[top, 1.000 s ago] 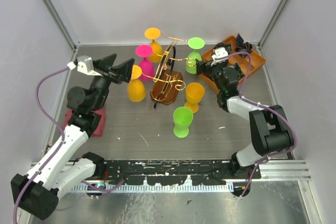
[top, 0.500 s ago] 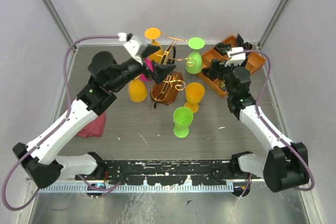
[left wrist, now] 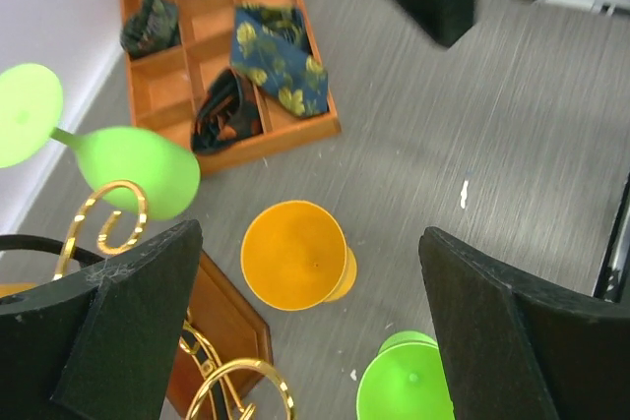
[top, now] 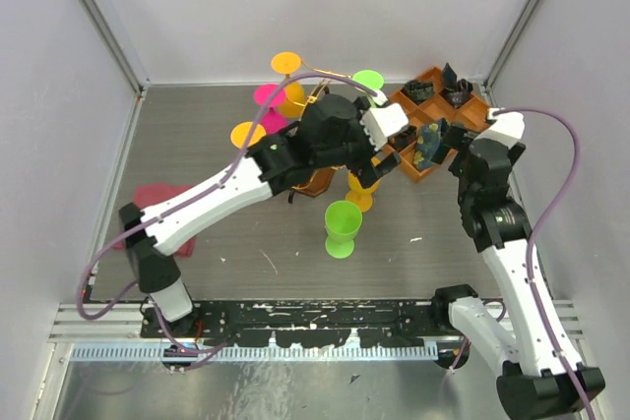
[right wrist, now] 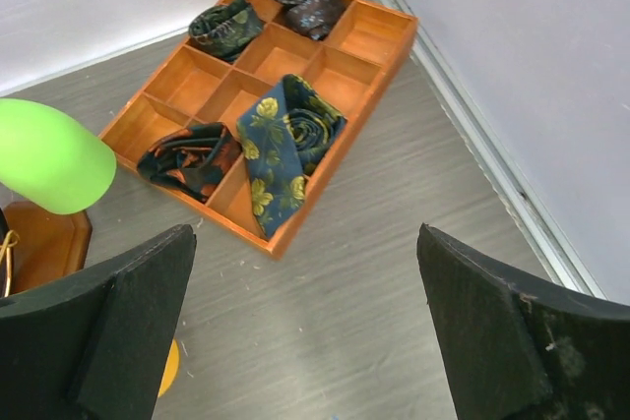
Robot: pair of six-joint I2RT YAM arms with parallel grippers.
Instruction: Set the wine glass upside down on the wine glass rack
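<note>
Nearby, tray [right wrist: 187, 86] beside wine glass rack [left wrist: 224, 314]

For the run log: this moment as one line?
left tool: open above upright orange plastic wine glass | right tool: open near orange wooden compartment tray

We see the counter [top: 236, 233] lit brightly and evenly from above, so whatever stands on it casts only faint, short shadows. Nothing glares (the metal plate [top: 295, 390] at the near edge shows just a dull sheen). Close to the lens, the left pincer [left wrist: 307, 233] and right pincer [right wrist: 305, 233] show near-black fingers [left wrist: 128, 331] with little detail. The overhead view splays the wall rails [top: 98, 17] outward.
</note>
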